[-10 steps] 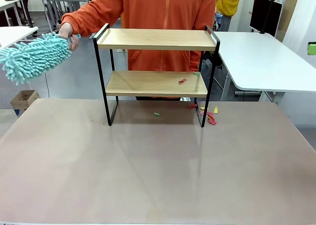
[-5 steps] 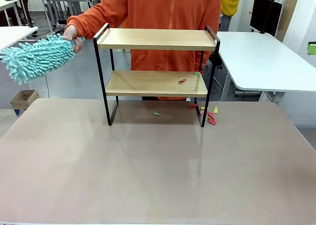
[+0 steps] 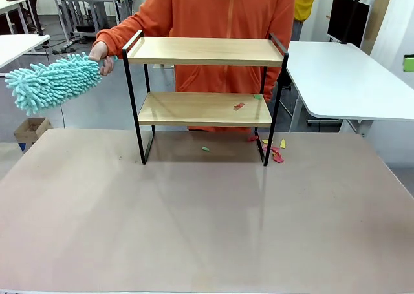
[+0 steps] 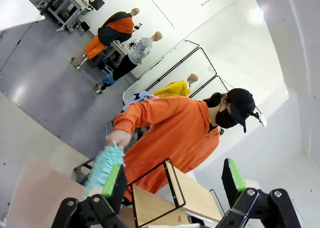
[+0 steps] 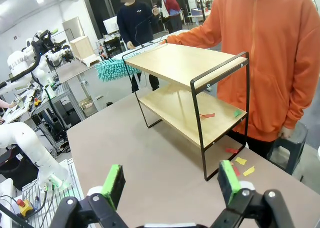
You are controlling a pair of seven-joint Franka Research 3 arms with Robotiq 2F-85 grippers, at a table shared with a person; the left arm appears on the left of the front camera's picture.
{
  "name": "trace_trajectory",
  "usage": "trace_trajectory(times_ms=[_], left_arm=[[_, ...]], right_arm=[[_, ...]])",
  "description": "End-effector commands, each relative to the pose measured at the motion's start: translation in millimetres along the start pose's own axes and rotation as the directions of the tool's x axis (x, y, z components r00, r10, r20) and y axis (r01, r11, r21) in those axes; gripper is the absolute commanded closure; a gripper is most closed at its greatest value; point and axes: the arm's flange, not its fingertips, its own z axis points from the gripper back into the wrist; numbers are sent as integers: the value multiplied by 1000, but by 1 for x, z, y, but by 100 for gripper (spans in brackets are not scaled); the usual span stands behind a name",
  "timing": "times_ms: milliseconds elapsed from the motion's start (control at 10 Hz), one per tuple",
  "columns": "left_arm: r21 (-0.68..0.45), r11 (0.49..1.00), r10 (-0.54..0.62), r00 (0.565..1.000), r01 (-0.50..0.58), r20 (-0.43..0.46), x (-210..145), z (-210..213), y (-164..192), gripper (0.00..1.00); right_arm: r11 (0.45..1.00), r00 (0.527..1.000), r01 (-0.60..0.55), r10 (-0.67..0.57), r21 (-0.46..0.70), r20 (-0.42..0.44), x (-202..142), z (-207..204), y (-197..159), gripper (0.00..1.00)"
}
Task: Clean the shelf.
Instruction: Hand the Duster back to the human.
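Shelf [image 3: 204,97]: stood at the far middle of the bench [image 3: 194,229], paper scraps [image 3: 240,105] on its lower board.
Person's hand [image 3: 99,50]: held a teal duster [image 3: 55,82] beside the shelf's left end.
Left end effector [image 4: 172,180]: wide, empty.
Right end effector [image 5: 170,183]: wide, empty.

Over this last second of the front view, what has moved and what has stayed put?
The person's hand has carried the teal duster rightward, toward the shelf; its fluffy head is now nearer the shelf's left end rail but does not touch it. The person's body has shifted slightly right. The shelf and the coloured scraps on its lower board and the table are unchanged.
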Motion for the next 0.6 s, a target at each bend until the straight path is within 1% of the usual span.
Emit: trace_trajectory(times_ms=[0, 500], left_arm=[[-3, 1000, 10, 1000, -10, 12, -3, 0, 0, 0], [-3, 1000, 10, 1000, -10, 12, -3, 0, 0, 0]], right_arm=[[1000, 1000, -6, 6, 4, 25, 3, -1, -1, 0], [1000, 1000, -6, 6, 4, 25, 3, -1, -1, 0]])
